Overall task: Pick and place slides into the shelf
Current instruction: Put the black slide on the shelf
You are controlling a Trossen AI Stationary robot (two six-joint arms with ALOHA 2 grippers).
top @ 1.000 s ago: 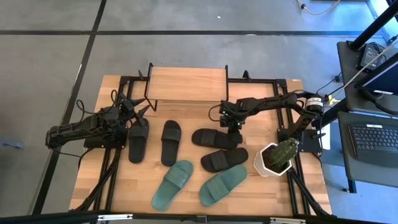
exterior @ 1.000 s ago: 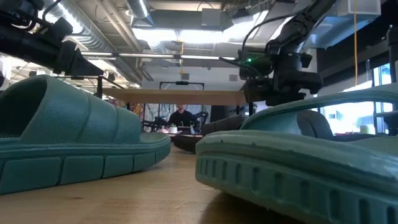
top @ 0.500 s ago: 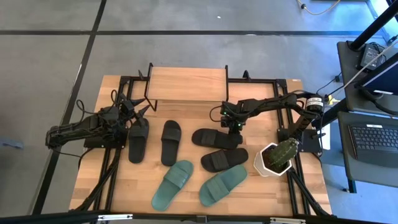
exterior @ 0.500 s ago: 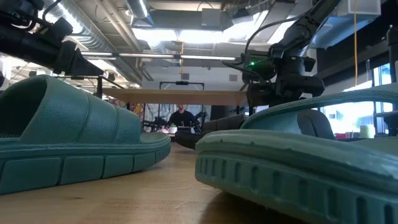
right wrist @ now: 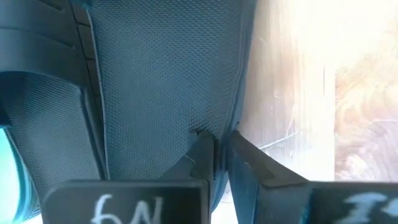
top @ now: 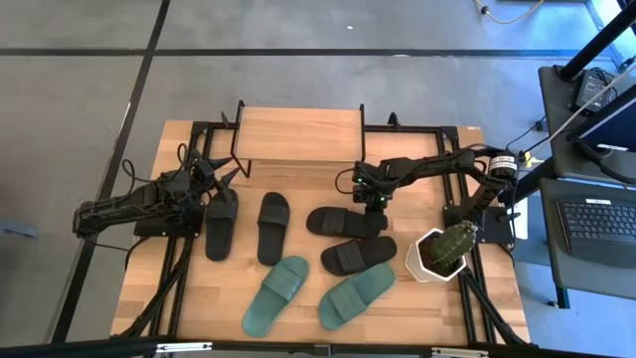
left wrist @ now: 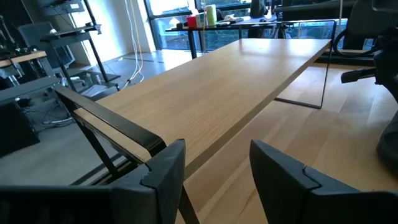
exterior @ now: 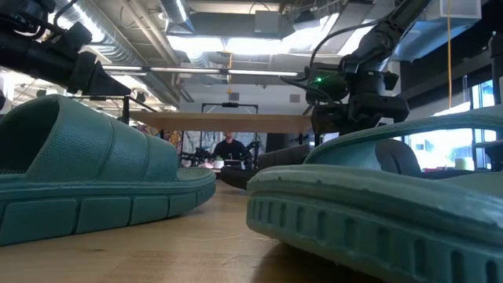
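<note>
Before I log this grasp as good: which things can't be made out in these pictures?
- Right tool on the black slide: in the high view the arm covers the contact.
- Space under the shelf: the top board hides it from above.
- Low view: two teal slides block most of the table.
- Person behind the shelf: too small.

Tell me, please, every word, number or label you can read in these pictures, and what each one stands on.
"6N", as it shows in the wrist view: white handwriting on the right gripper body, beside a black slide.
A second white mark at the picture's edge is cut off, unreadable.
Nothing else is legible.
</note>
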